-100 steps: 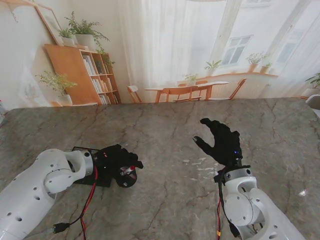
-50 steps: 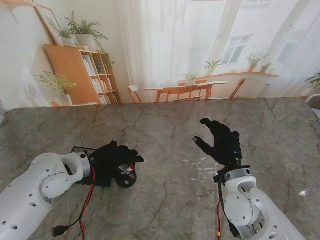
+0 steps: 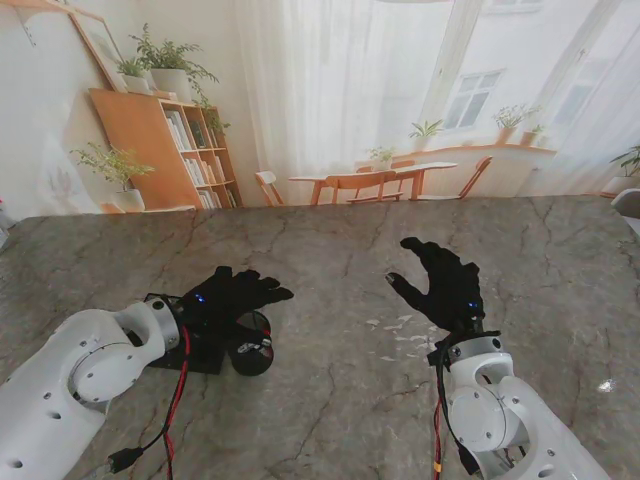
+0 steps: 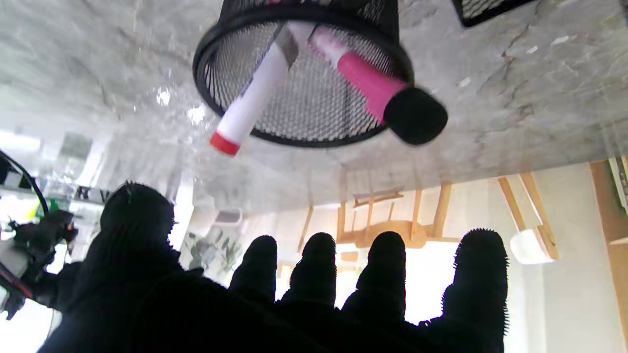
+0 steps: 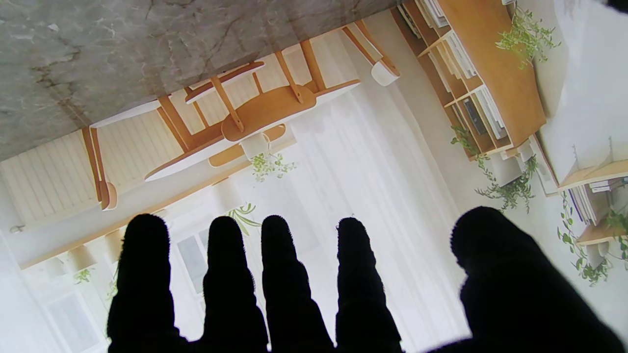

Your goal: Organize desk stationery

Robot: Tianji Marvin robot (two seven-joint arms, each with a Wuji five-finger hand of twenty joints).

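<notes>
- Two markers stood in your round mesh cup (image 4: 304, 73): a white marker with a red end (image 4: 252, 100) and a pink marker with a black cap (image 4: 373, 88), both leaning against the rim.
- Your left hand (image 3: 235, 293) hovered just above that cup (image 3: 251, 350), fingers (image 4: 319, 264) spread and holding nothing; a black mesh tray (image 3: 170, 335) sat just beside it on the tabletop (image 3: 330, 400).
- Your right hand (image 3: 447, 283) hung open and empty, well apart from the cup, palm raised.
- Judging by this, you were between placements, with the drop into the cup done.
- No loose stationery showed on the tabletop, so your next move called for finding another item, if any was left.
</notes>
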